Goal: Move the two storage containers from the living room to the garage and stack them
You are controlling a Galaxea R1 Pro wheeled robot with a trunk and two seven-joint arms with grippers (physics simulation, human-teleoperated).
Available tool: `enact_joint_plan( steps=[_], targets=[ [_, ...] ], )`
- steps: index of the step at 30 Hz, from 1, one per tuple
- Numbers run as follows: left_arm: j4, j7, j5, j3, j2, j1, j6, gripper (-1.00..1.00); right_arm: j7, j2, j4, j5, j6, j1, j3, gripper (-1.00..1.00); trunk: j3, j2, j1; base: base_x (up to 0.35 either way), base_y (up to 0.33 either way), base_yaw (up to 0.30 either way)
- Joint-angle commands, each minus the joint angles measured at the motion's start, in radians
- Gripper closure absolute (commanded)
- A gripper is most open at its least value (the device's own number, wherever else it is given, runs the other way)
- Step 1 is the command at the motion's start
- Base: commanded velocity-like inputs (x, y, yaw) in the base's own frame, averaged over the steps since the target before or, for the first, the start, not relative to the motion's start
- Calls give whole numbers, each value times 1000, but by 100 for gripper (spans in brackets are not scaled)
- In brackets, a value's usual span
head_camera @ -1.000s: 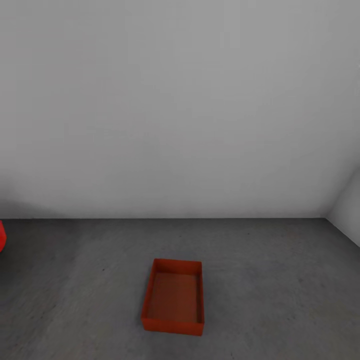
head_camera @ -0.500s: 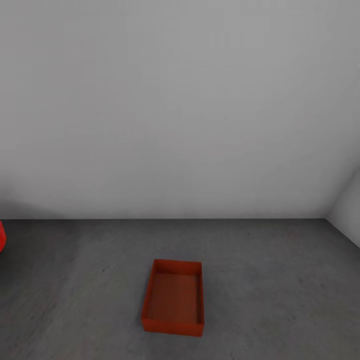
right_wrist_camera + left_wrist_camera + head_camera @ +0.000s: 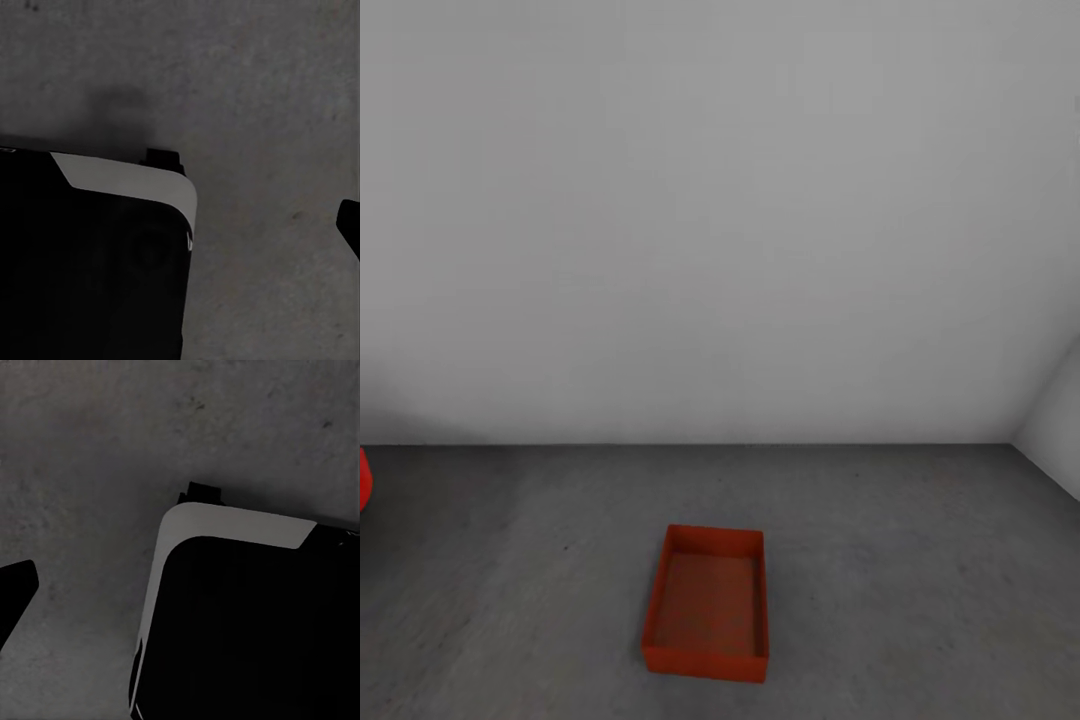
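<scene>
One orange-red open-top storage container [image 3: 706,603] sits alone on the dark grey concrete floor [image 3: 900,560] of the garage, low in the head view and a little left of centre, with nothing inside it. In the left wrist view a dark fingertip [image 3: 15,596] of my left gripper stands at the frame's edge over bare floor. A dark fingertip [image 3: 351,225] of my right gripper does the same in the right wrist view. Nothing lies between the fingers of either gripper.
A plain light grey wall [image 3: 720,220] stands behind the container and meets a side wall [image 3: 1060,430] at the far right. A red rounded thing [image 3: 363,480] is cut off at the left edge. My black, white-trimmed base [image 3: 232,607] [image 3: 90,247] sits under both wrists.
The whole head picture has slid slightly downward, so the camera has moved. The container has not shifted on the floor.
</scene>
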Motion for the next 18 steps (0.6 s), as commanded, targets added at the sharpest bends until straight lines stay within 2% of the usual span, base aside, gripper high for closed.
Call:
enact_joint_plan(
  steps=[1,18],
  targets=[
    [0,2,7,-8,0,0,-2,-100,-2,0,3,-8,-6,-1,8,-100,1,-1,0,0,0,0],
    [0,2,8,-8,0,0,2,-100,-1,-3,5,-18,-9,5,7,-100,28,-1,0,0,0,0]
  ],
)
